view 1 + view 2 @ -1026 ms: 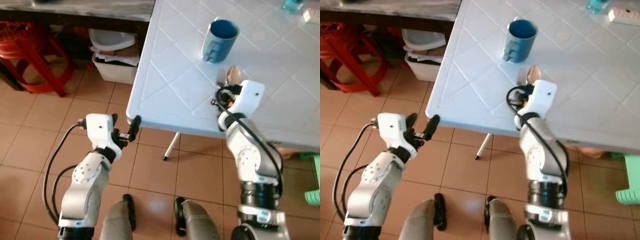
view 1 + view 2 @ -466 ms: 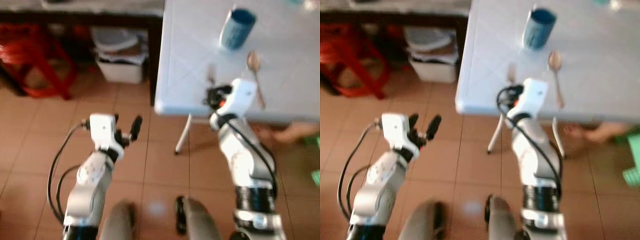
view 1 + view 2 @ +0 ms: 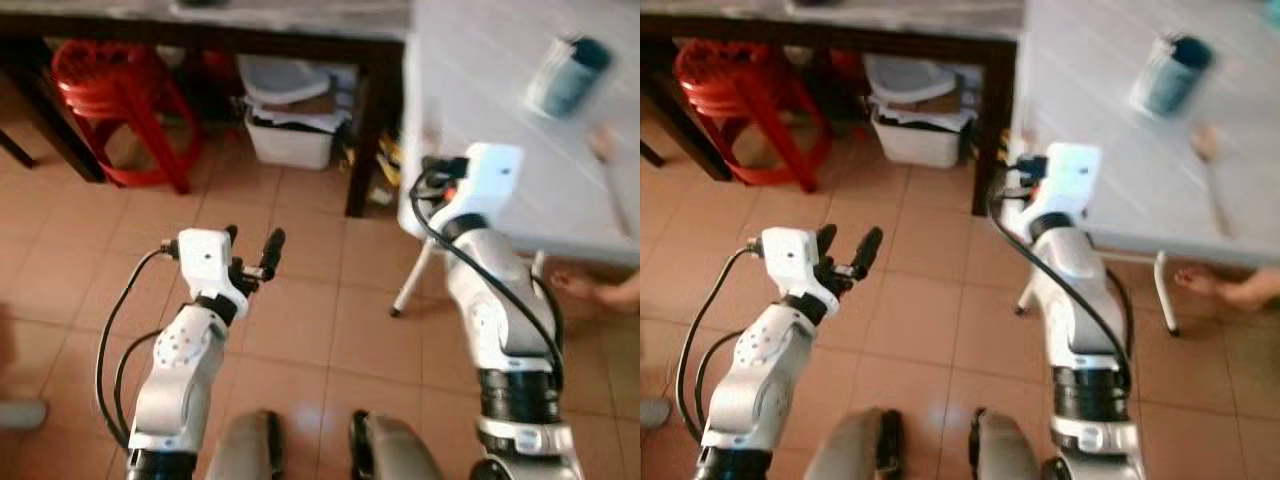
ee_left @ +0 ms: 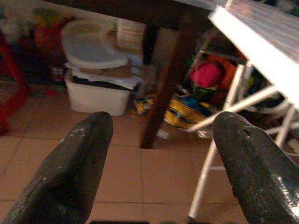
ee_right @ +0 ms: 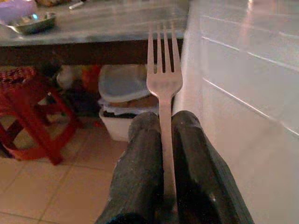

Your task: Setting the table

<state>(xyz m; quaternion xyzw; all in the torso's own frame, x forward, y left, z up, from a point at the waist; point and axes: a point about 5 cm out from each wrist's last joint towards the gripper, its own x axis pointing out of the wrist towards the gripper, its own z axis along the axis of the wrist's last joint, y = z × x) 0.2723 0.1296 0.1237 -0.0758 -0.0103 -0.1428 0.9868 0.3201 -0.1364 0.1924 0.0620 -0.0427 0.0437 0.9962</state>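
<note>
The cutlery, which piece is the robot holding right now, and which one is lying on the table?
The fork, pinched level in the right gripper. The spoon lies on the white table beside the blue mug.

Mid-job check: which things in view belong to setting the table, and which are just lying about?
Job:
fork, clamped in right hand
blue mug
spoon
white table

Lying about:
red stool
white bin
dark table
</note>
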